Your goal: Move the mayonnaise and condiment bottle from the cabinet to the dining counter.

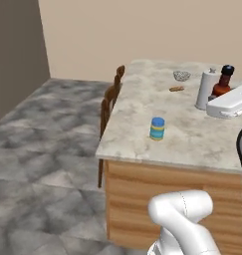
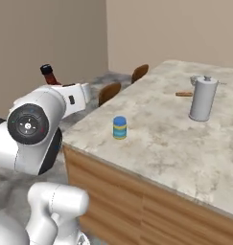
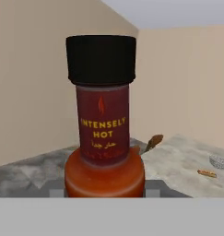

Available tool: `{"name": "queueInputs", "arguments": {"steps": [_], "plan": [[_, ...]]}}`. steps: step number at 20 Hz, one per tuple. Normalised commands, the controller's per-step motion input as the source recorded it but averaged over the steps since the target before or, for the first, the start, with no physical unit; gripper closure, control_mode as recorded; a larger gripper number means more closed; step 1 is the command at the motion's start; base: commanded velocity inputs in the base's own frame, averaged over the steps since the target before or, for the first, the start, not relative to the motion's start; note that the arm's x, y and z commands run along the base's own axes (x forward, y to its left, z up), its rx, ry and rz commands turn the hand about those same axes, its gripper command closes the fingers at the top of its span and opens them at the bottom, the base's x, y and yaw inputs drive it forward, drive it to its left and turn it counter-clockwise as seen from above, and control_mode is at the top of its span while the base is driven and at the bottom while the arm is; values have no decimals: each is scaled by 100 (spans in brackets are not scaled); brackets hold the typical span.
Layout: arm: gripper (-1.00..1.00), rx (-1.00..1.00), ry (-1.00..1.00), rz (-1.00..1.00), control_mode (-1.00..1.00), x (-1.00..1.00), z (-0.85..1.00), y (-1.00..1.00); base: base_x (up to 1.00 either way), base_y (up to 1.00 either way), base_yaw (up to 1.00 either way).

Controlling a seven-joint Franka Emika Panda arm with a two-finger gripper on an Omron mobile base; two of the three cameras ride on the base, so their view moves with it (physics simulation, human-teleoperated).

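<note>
even, soft rendered light, no glare. the mayonnaise [image 1: 157, 128] casts hardly a shadow on the counter [image 1: 202, 139]. all pictures look slightly soft and low-resolution.

The white arm rises from the base, bends at a dark elbow joint and reaches forward roughly level. Its tool [image 1: 227, 102] seems closed around the condiment bottle [image 3: 103, 133], though the fingertips themselves are hidden.

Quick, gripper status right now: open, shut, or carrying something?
Gripper: closed on the small reddish-brown condiment bottle with a black cap, held upright in the air beside the dining counter.
</note>
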Motion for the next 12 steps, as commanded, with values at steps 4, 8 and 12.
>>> {"name": "queueInputs", "arguments": {"steps": [4,8,12], "plan": [[100,0,0,0,100,0,0,0,21,1,-55],[100,0,0,0,100,0,0,0,26,0,-54],[100,0,0,0,100,0,0,0,44,6,-46]]}}
